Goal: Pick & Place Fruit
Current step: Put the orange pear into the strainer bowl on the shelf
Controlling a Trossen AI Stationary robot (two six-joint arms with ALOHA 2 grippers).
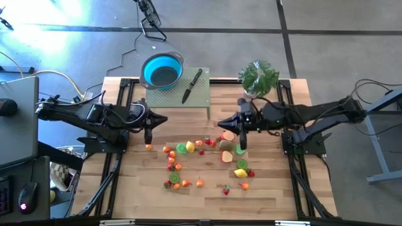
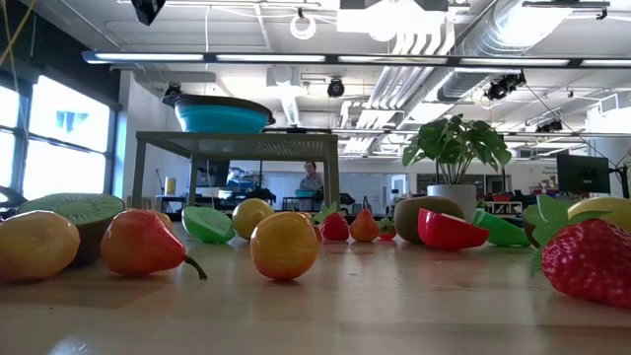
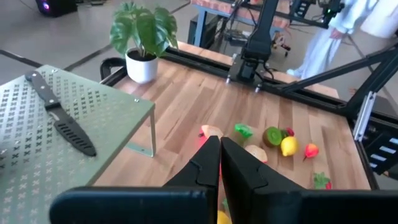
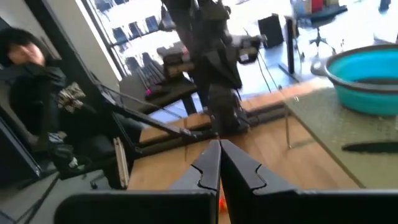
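Note:
Several small toy fruit pieces (image 1: 190, 146), red, orange, yellow and green, lie scattered on the wooden table's middle and near part; the low view shows them in a row (image 2: 284, 245). My left gripper (image 1: 164, 119) hovers shut above the table's left-centre, pointing toward the right edge, with fruit (image 3: 273, 135) beyond its fingertips (image 3: 219, 146). My right gripper (image 1: 219, 123) hovers shut at right-centre, pointing toward the left arm, above the fruit's far right pieces; its fingers (image 4: 219, 149) hold nothing. A blue bowl (image 1: 162, 70) stands on a green perforated stand (image 1: 201, 97).
A black-handled knife (image 1: 191, 86) lies on the stand beside the bowl. A potted plant (image 1: 258, 76) stands at the far right corner. Black frame rails (image 1: 295, 169) run along both table sides. A person (image 4: 31, 68) shows beyond the table's left side.

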